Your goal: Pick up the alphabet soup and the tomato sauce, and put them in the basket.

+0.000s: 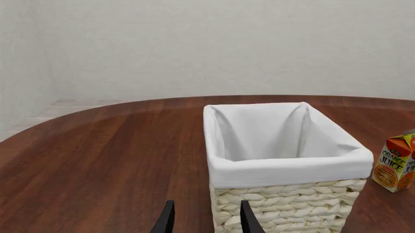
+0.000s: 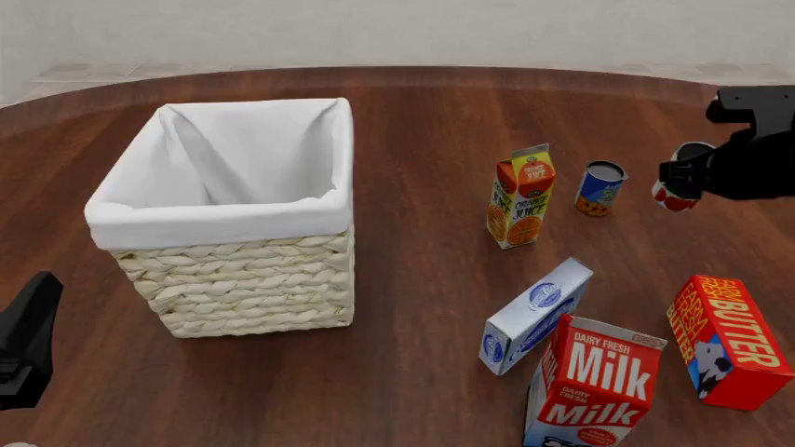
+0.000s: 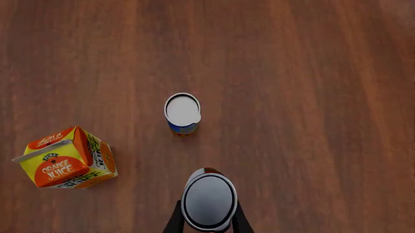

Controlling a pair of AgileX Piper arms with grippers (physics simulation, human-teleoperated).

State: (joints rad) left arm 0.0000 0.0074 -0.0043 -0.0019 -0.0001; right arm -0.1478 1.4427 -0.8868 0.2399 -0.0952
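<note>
The basket (image 2: 223, 219), pale wicker with a white lining, stands on the left of the table with nothing showing inside it (image 1: 285, 160). My right gripper (image 2: 679, 186) is shut on the red and white tomato sauce can (image 2: 675, 193), whose silver top fills the space between the fingers (image 3: 209, 201). The alphabet soup (image 2: 601, 188), a small blue can, stands upright just left of it, apart (image 3: 182, 113). My left gripper (image 1: 206, 224) is open, low beside the basket's near wall, with nothing between its fingers.
An orange juice carton (image 2: 522, 196) stands between basket and cans. Near the front right are a lying blue and white carton (image 2: 537, 315), a red milk carton (image 2: 597, 382) and a red butter box (image 2: 727, 340). The left arm (image 2: 25, 349) shows at the lower left edge.
</note>
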